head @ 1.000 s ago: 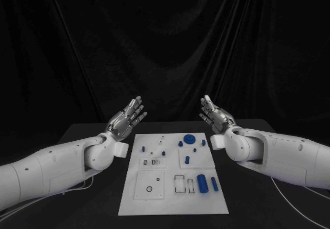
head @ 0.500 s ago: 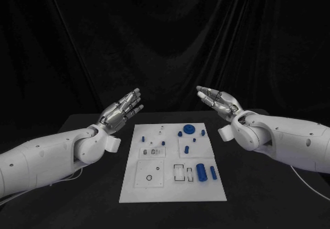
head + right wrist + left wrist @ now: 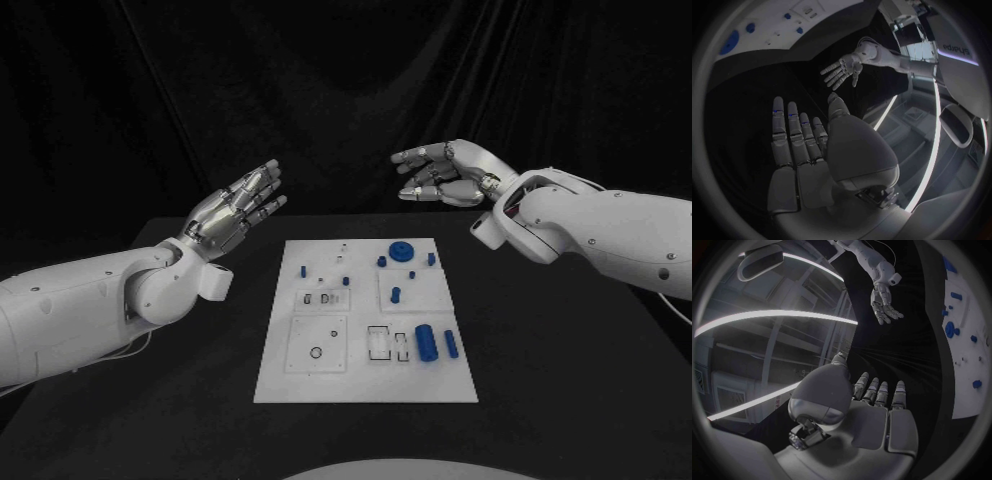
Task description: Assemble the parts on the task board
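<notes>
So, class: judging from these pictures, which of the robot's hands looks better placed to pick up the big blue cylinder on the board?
Probably the right hand: the big blue cylinder lies on the task board's right half, on that arm's side. Both hands hang above the table, holding nothing; the left hand would have to cross the board.

A staged robotics lab or demo booth: a black table (image 3: 577, 340) stands under both hands, black drapes (image 3: 346, 90) hang beyond the raised fingers, and long curved light strips (image 3: 773, 315) run along the ceiling behind the left hand (image 3: 856, 412).
</notes>
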`<action>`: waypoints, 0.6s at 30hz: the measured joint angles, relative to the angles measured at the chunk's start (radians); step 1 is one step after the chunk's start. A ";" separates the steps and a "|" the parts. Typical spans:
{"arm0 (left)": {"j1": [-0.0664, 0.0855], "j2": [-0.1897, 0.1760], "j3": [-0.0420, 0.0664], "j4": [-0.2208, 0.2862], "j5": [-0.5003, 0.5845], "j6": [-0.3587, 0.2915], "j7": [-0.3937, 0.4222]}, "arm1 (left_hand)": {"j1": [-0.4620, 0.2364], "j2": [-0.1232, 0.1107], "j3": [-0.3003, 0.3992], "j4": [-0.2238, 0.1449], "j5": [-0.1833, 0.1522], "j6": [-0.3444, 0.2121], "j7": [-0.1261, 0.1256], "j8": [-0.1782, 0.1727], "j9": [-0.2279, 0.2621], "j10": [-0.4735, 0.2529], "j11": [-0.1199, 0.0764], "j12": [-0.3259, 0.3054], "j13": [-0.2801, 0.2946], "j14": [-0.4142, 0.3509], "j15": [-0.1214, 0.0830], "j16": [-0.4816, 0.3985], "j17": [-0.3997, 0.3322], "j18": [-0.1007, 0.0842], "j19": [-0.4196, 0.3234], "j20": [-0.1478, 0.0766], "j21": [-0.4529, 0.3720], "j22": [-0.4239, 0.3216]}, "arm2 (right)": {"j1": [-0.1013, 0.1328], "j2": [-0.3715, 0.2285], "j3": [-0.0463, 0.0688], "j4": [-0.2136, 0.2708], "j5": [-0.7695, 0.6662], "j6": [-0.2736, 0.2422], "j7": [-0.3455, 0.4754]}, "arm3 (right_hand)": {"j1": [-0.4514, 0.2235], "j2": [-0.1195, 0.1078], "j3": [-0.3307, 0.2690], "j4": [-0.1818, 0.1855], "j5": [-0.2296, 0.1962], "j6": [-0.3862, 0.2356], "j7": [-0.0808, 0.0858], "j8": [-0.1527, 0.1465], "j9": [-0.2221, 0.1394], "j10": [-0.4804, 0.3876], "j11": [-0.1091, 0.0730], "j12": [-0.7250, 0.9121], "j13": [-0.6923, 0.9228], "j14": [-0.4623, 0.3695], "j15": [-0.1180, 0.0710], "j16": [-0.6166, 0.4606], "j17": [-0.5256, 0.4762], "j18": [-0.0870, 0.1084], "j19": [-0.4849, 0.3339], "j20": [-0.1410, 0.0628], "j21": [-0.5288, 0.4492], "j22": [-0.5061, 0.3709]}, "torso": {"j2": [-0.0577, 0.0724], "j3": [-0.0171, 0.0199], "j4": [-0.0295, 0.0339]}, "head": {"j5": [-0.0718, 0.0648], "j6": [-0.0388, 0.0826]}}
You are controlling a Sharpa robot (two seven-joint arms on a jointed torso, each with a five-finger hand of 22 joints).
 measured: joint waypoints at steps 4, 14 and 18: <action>0.001 -0.005 -0.001 0.011 -0.004 0.002 0.000 | 0.001 0.001 0.000 0.000 0.005 0.000 0.000 0.000 0.000 0.000 0.000 0.000 0.000 0.000 0.000 0.000 0.000 0.000 0.000 0.001 0.000 0.000 | 0.024 0.042 0.000 -0.015 -0.197 0.040 -0.071 | 0.014 0.002 0.025 -0.007 -0.089 0.119 -0.032 0.028 0.013 0.120 -0.036 -0.001 0.002 0.209 -0.062 0.034 0.036 0.028 0.177 -0.073 0.056 0.021 | 0.016 -0.0001 0.0011 | -0.005 0.008; 0.002 -0.014 -0.001 0.030 -0.008 0.008 0.000 | 0.012 0.012 0.000 0.000 0.029 0.000 0.000 0.000 0.000 0.000 0.000 0.000 0.000 -0.010 0.011 0.000 0.000 0.076 0.000 0.021 0.000 0.000 | 0.024 0.170 0.000 -0.111 -0.594 0.162 -0.180 | 0.055 -0.039 0.072 -0.026 -0.122 0.191 -0.058 0.030 0.017 0.233 -0.081 -0.108 0.002 0.417 -0.131 0.147 0.148 0.028 0.347 -0.143 0.169 0.100 | 0.031 -0.0012 0.0031 | -0.013 0.009; 0.002 -0.019 -0.001 0.035 -0.009 0.011 0.000 | 0.012 0.012 0.000 0.000 0.029 0.000 0.000 0.000 0.000 0.000 0.000 0.000 0.000 -0.007 0.014 0.000 0.000 0.076 0.000 0.021 0.000 0.000 | 0.012 0.197 0.000 -0.143 -0.683 0.189 -0.203 | 0.060 -0.044 0.078 -0.032 -0.121 0.202 -0.069 0.028 0.020 0.253 -0.091 -0.162 0.002 0.444 -0.140 0.240 0.225 0.028 0.366 -0.152 0.258 0.174 | 0.031 -0.0034 0.0044 | -0.012 0.005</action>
